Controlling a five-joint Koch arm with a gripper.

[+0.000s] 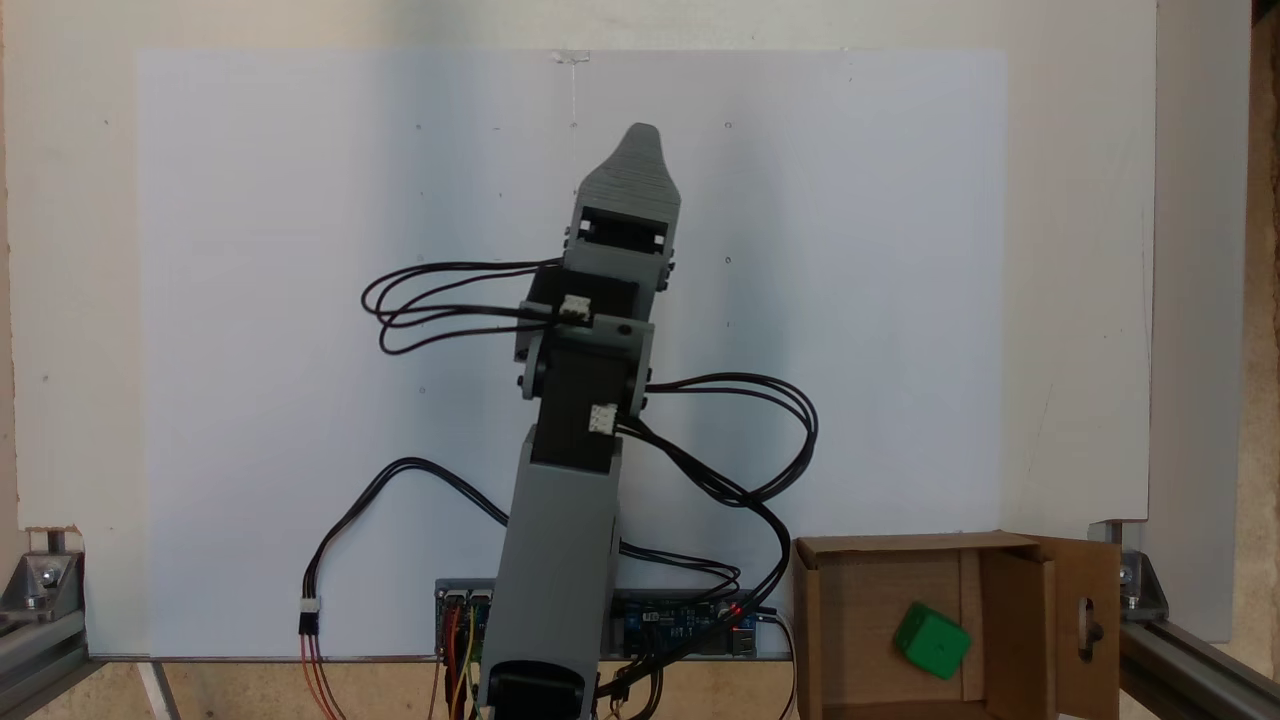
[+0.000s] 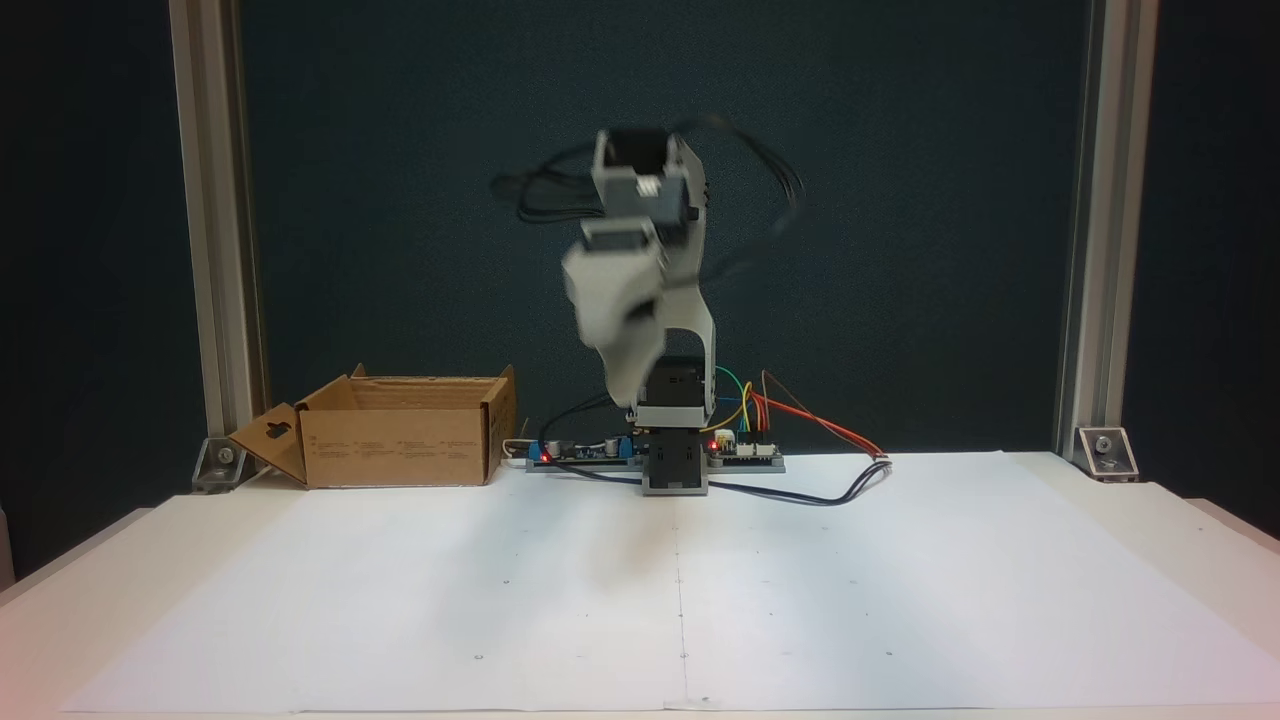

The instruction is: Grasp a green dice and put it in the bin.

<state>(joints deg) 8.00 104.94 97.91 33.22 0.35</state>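
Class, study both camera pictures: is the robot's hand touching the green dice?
Apart. A fixed view from above shows the green dice lying inside the bin, while the hand is out over the white sheet, far from it.

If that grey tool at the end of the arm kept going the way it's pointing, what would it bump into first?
Most likely the white paper sheet on the table. Seen from above, the tool points away from the base, over bare paper. The side-on fixed view is blurred, so its tilt is uncertain.

I see a matt green dice [image 1: 932, 641] inside the rough brown corrugated cardboard bin [image 1: 830, 630], at five o'clock from the arm [image 1: 560, 560], whose grey shell looks like matt plastic, though blurred. White paper sheet [image 2: 500, 600], smooth.
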